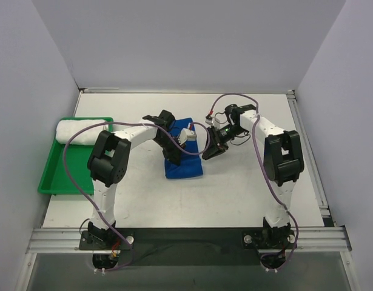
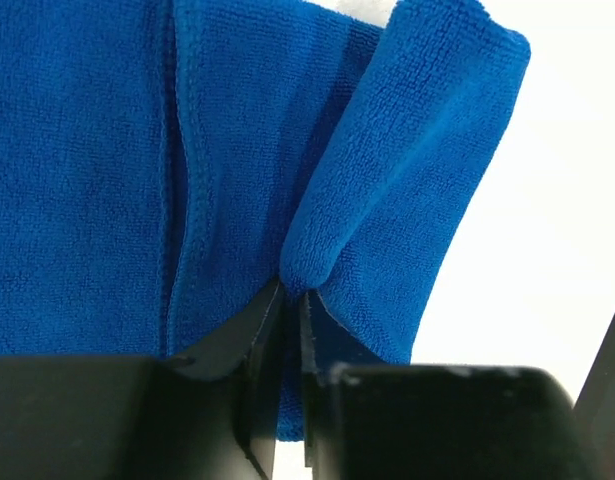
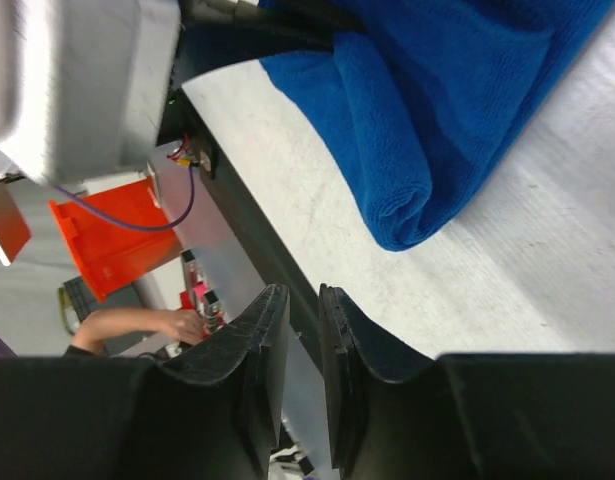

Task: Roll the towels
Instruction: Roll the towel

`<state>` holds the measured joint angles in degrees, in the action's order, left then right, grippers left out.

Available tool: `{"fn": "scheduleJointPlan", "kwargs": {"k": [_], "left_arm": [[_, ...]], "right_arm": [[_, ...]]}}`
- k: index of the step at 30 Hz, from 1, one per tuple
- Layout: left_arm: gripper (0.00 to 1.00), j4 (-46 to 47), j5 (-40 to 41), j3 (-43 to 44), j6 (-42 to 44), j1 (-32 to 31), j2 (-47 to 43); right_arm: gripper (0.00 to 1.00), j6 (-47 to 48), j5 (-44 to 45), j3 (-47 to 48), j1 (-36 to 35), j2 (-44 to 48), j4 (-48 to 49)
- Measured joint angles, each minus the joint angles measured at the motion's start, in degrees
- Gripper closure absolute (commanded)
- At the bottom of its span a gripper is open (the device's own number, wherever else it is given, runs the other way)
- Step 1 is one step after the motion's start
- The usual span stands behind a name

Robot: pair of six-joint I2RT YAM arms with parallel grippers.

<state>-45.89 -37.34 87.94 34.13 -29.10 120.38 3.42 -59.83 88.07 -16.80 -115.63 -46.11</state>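
Left arm: the left gripper [image 2: 292, 292] fills the bottom of its wrist view. Its black fingers are drawn almost together at the foot of a raised fold. They appear to nip the cloth, though the bite itself is hidden behind the tips.
Cloth: the blue microfibre towel [image 2: 87, 150] lies mid-table between the two arms. It is mostly flat, with one end lifted and curled over into a loose loop.
Right arm: the right gripper [image 3: 302, 300] hangs just beside the towel's edge, apart from it. Its fingers are narrowed to a slit with nothing in them.
Surface: the white table [image 1: 247, 188] shows bare on the right side of the cloth.
Tray: the green plastic tray [image 1: 50, 176] sits at the left. A white rolled towel [image 1: 83, 131] lies along its far end, so one towel looks done.
Step in hand: probably starting the roll on the blue one, since only the first curl exists.
Doing it well: carry the pinched fold low and straight along the towel's length so the loop tightens rather than balloons. Bring the right fingers onto the same fold at the opposite edge so both ends turn evenly.
Risk: a one-sided pull would likely skew the roll into a cone or drag the whole cloth.
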Motion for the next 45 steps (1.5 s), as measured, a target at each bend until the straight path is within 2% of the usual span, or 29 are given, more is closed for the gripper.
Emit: {"fn": "scheduleJointPlan", "kwargs": {"k": [1,5,10,14,20,22,25,37,41,43,45], "left_arm": [[0.75,-0.02,-0.5,0.02,0.02,0.44,0.13],[0.68,0.0,-1.6,0.02,0.17,1.55,0.39],[0.65,-0.02,-2.03,0.02,0.76,1.84,0.39],[0.6,0.0,-2.47,-0.04,0.9,1.92,0.39],[0.53,-0.07,-4.59,-0.79,0.85,3.72,0.39],[0.45,-0.22,-5.35,-1.18,0.92,4.94,0.22],[0.4,-0.66,-6.01,-2.27,1.42,6.82,-0.94],[0.43,-2.82,0.57,-9.22,6.34,10.36,-8.22],[0.41,-1.44,4.11,-12.15,7.76,9.22,-14.86],[0.3,0.13,6.82,-15.65,8.26,6.27,-21.4],[0.25,2.73,9.66,-19.32,8.59,1.2,-28.13]], "right_arm": [[0.8,-0.37,-0.5,-0.33,-0.26,-0.22,0.13],[0.8,-1.99,-2.27,-1.36,-1.73,-1.36,1.31],[0.79,-6.27,-4.26,-1.4,-3.58,-3.87,4.61],[0.83,-9.46,-4.7,-1.44,-4.94,-6.49,7.43],[0.86,-13.88,-4.15,-2.38,-5.84,-14.14,10.88],[0.86,-14.19,-5.81,-2.47,-5.86,-15.39,11.87],[0.86,-15.41,-5.7,-2.47,-6.16,-15.32,12.37],[0.84,-16.94,-4.09,-3.1,-6.91,-14.32,13.14],[0.84,-16.92,-1.86,-4.0,-8.11,-12.63,13.2],[0.84,-16.9,-0.63,-4.42,-8.9,-11.65,13.18],[0.84,-16.9,0.24,-4.52,-9.62,-11.1,13.18]]}}
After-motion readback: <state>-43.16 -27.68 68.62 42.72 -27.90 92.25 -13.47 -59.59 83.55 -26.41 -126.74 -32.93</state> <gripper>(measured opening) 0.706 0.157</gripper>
